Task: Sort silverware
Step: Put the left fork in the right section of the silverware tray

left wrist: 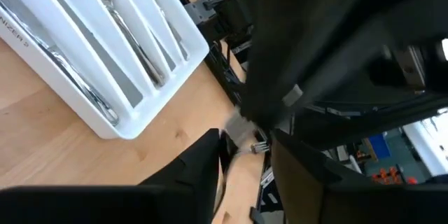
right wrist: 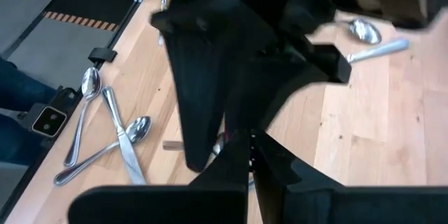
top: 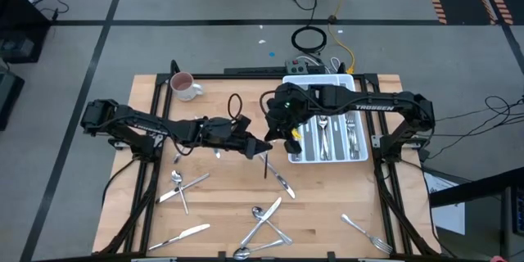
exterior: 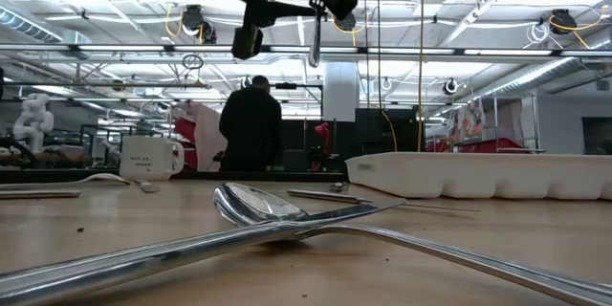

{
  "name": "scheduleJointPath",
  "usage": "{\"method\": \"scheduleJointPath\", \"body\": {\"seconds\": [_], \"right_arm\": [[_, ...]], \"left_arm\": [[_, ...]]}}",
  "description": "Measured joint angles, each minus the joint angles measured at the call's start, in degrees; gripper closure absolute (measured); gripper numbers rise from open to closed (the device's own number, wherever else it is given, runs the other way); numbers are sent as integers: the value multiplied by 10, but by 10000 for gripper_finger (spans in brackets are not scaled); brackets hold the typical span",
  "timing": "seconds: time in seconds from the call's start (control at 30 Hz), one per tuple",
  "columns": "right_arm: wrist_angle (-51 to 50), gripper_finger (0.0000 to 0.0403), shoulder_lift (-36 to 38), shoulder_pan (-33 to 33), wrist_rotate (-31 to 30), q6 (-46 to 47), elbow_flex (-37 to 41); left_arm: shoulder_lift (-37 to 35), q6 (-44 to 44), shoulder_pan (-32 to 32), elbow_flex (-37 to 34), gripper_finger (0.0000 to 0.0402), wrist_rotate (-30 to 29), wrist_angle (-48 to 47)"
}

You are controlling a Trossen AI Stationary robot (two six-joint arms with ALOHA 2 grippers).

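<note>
A slim silver piece of silverware [exterior: 314, 43] hangs upright high over the middle of the table, with my right gripper [exterior: 325, 2] shut on its top. My left gripper [top: 262, 146] reaches in from the left, right beside it. Its fingers [left wrist: 204, 171] stand apart, and the hanging piece shows between them. Whether they touch the piece I cannot tell. The white tray [top: 327, 158] at the right holds several sorted pieces [top: 332, 135]. More silverware [top: 264, 223] lies loose on the near half of the table. My right gripper holds the hanging piece by its upper end [exterior: 316, 14], coming at it slanting down from the table's right. The piece hangs straight below the fingers, its lower end [exterior: 314, 61] well clear of the table. The dark fingers hide the contact itself.
A white-and-pink mug [top: 183, 87] stands at the far left. Loose pieces lie at the near left [top: 180, 187], near left edge [top: 185, 235] and near right [top: 365, 234]. A knife [top: 283, 185] lies just below the grippers. A person [exterior: 251, 124] stands beyond the table.
</note>
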State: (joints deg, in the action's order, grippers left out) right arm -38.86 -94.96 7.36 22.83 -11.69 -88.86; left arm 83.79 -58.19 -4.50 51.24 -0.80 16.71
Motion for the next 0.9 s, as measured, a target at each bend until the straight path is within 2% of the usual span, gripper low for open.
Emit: {"method": "scheduleJointPath", "body": {"seconds": [0.3,0.5,0.63,0.8,0.9], "right_arm": [[-69,403,0,38,1,-22,1],[-120,403,2,70,54,-38,1],[-155,403,4,95,69,-52,1],[-222,403,5,127,147,-79,0],[-276,403,5,153,147,-100,0]], "left_arm": [[0,6,-15,0,255,8,-31],[-1,5,-20,0,255,9,-44],[-1,6,-20,0,255,9,-58],[-1,6,-20,0,255,10,-73],[-1,14,-20,0,255,10,-74]]}}
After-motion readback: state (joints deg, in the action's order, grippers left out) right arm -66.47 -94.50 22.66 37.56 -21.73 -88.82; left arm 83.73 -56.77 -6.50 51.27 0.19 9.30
